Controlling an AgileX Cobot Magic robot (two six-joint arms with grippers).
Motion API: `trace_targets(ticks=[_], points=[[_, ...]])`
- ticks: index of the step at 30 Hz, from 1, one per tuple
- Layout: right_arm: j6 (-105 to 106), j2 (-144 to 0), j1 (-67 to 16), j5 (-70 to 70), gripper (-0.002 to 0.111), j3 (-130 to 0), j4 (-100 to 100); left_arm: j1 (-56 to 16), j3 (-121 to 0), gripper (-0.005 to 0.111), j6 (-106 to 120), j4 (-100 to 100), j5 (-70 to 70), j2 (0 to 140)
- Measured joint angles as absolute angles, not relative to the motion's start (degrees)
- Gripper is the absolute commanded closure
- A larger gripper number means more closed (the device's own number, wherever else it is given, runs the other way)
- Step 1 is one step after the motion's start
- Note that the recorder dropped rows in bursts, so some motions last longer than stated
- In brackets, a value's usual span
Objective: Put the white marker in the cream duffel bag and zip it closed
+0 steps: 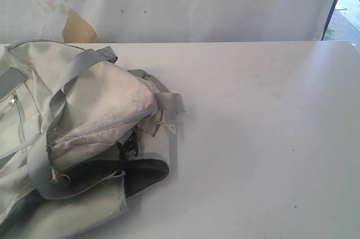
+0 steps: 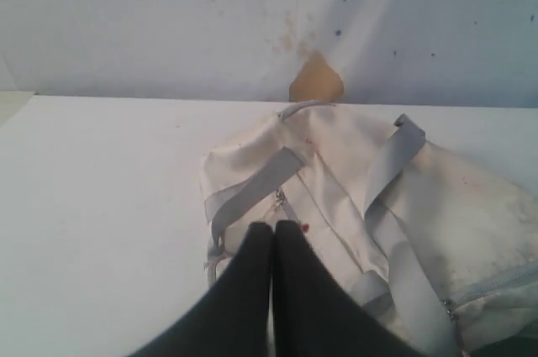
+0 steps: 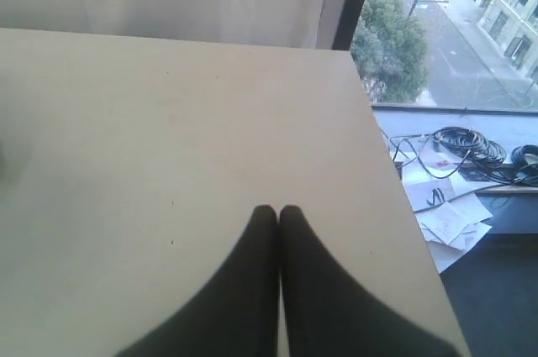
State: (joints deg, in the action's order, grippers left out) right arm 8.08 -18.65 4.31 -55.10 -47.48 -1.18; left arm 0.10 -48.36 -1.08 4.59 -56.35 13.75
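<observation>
The cream duffel bag point(image 1: 84, 132) lies crumpled at the table's left, grey straps over it and its dark-lined zipper mouth point(image 1: 140, 172) gaping toward the front. It fills the right half of the left wrist view point(image 2: 336, 197). My left gripper point(image 2: 273, 227) hovers over the bag's end, fingers pressed together with nothing between them. My right gripper point(image 3: 278, 210) is shut and empty above bare tabletop near the table's right edge. Neither gripper shows in the exterior view. The white marker is out of view.
The white table point(image 1: 259, 138) stretches right of the bag. A stained white backdrop point(image 1: 169, 3) stands behind it. Beyond the table's right edge point(image 3: 395, 206) are a window, cables point(image 3: 471, 143) and papers below.
</observation>
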Motion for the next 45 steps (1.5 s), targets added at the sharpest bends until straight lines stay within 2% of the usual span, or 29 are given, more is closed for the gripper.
trace_targets(ticks=[8,13,26,32,36,38,42,45], points=[[7.74,-9.04,3.49,-60.40,0.108,-47.48,-1.82,0.00,-45.78,0.107,-1.08,5.29,-62.45,0.62],[7.74,-0.50,0.99,-63.41,0.108,-47.48,-2.63,-0.02,-46.25,0.107,0.00,4.98,-65.72,0.22],[7.27,-0.10,-2.27,-65.43,0.108,-47.38,-4.15,0.00,-46.25,0.107,0.00,4.87,-61.37,0.22],[2.11,-0.10,-2.27,-51.86,0.108,-37.92,-4.15,0.00,-33.25,0.107,0.00,4.87,-39.26,0.33],[1.57,-0.30,-2.27,-35.92,0.108,-23.75,-4.37,0.00,-17.55,0.107,0.00,4.76,-15.59,0.21],[1.57,-0.30,-2.27,-28.02,0.108,-18.40,-4.37,0.00,-11.69,0.107,0.00,4.76,-8.10,0.21],[1.57,-0.30,-2.27,-15.09,0.108,-11.85,-4.37,0.00,-2.44,0.107,0.00,4.76,0.46,0.21],[1.57,-0.30,-2.27,-6.92,0.108,-6.07,-4.37,0.00,-0.30,0.107,0.00,4.76,0.00,0.21]])
